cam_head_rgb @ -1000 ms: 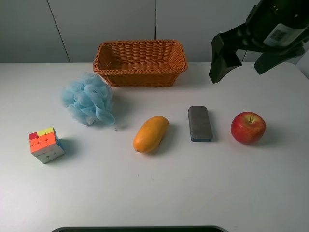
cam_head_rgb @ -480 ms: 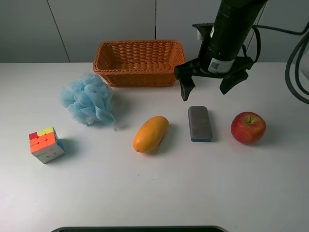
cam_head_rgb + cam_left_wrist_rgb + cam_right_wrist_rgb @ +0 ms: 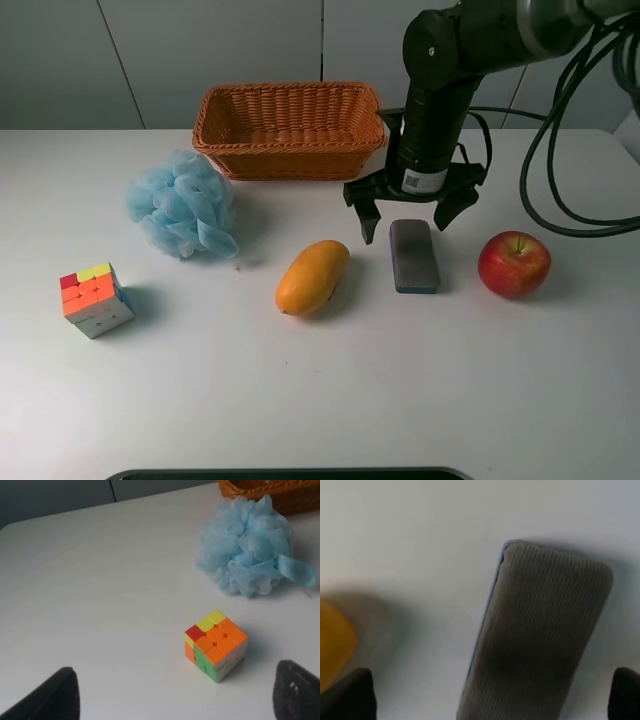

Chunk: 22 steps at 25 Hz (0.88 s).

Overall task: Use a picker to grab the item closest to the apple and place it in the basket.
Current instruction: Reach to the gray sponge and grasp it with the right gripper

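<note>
Gray block [image 3: 414,255] is lying flat on the table [image 3: 300,400] at 9 o'clock of the apple [image 3: 514,264]. It is sitting nearer the apple than the mango [image 3: 312,277] is, so I am judging it the target. Its long axis is running 12-to-6, which is offering its narrow width to a grasp. Basket [image 3: 290,160] is sitting at about 11 o'clock of the block, well apart.

Right gripper [image 3: 405,228] is hanging over the block's 12 o'clock end. Its jaws are spread wider than the block, one finger off each long side, and it is gripping nothing. Whether it is touching the block I cannot tell.

Left gripper [image 3: 177,695] is idling spread wide and empty well away from the cube [image 3: 215,645].
</note>
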Available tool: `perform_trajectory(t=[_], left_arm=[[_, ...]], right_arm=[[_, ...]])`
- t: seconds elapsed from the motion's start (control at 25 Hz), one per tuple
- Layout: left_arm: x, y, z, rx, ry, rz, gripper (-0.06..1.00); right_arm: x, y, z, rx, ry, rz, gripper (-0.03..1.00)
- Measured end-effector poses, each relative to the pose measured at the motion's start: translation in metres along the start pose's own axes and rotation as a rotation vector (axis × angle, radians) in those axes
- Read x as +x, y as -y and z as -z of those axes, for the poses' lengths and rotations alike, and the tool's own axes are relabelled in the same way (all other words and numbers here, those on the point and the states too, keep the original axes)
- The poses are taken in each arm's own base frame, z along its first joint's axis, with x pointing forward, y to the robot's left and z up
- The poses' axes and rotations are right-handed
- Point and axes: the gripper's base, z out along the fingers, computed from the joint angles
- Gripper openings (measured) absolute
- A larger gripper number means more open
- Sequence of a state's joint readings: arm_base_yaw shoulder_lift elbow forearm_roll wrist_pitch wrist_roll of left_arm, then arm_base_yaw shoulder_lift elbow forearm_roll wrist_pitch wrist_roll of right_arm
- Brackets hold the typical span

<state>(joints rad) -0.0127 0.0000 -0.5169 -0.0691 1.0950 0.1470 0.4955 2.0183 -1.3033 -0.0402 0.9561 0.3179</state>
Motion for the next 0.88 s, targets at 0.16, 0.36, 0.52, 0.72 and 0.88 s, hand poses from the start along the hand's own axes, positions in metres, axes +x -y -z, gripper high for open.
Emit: perform_trajectory(t=[0.16,0.36,0.52,0.72,0.88], left_arm=[[0.000,0.000,0.000,0.000,0.000,0.000,0.74],[0.000,0.000,0.000,0.000,0.000,0.000,0.74],[0.000,0.000,0.000,0.000,0.000,0.000,0.74],[0.000,0.000,0.000,0.000,0.000,0.000,0.74],[0.000,0.000,0.000,0.000,0.000,0.002,0.74]], right_arm=[[-0.002,-0.001,-0.014,0.009,-0.018,-0.009,0.70],[-0.004,0.001,-0.026,0.038,-0.032,-0.019,0.70],[-0.005,0.001,-0.034,0.055,-0.041,-0.019,0.70],[-0.006,0.000,-0.043,0.057,-0.050,-0.021,0.70],[-0.006,0.000,-0.049,0.059,-0.060,-0.021,0.70]])
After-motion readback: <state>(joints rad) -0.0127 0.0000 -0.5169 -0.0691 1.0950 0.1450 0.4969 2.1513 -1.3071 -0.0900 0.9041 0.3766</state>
